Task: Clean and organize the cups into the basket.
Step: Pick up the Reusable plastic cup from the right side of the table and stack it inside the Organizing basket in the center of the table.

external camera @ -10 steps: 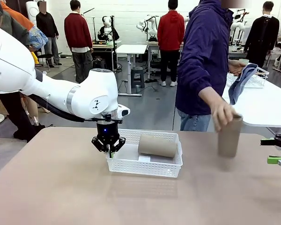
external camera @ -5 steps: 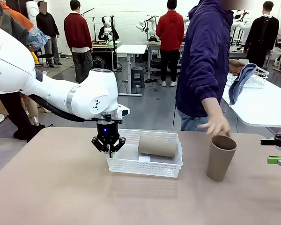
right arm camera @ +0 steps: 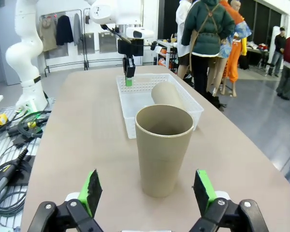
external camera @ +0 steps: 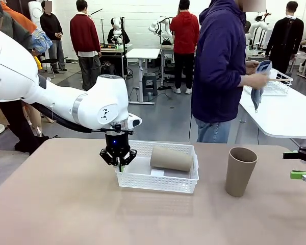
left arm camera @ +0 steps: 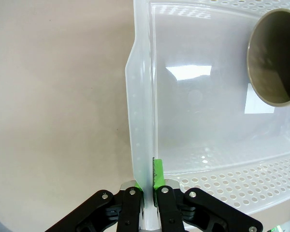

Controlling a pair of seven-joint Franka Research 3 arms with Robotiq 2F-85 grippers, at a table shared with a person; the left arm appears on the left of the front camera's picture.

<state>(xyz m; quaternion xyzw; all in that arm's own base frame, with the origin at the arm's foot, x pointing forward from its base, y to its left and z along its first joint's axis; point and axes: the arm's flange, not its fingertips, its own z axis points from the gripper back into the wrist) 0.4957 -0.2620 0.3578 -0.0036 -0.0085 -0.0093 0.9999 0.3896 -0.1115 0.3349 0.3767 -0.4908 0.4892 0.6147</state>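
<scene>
My left gripper (external camera: 118, 159) is shut on the left rim of the white lattice basket (external camera: 143, 179). In the left wrist view its fingers (left arm camera: 157, 176) pinch the basket wall (left arm camera: 137, 121). One tan cup (external camera: 172, 158) lies on its side in the basket, its open mouth (left arm camera: 275, 58) facing the left wrist camera. A second tan cup (external camera: 240, 171) stands upright on the table to the right of the basket. My right gripper (external camera: 302, 167) is open at the table's right edge. The upright cup (right arm camera: 163, 150) stands just ahead of it, between its green pads (right arm camera: 92, 187).
A person in a dark blue jacket (external camera: 219, 66) stands at the far side, both hands on a blue cloth (external camera: 260, 81). Behind is a white table with a wire basket (external camera: 281, 86). Cables (right arm camera: 14, 130) lie beside the table in the right wrist view.
The person's hand set the tan cup upright on the table, let go and drew back to the blue cloth. Neither arm has moved.
</scene>
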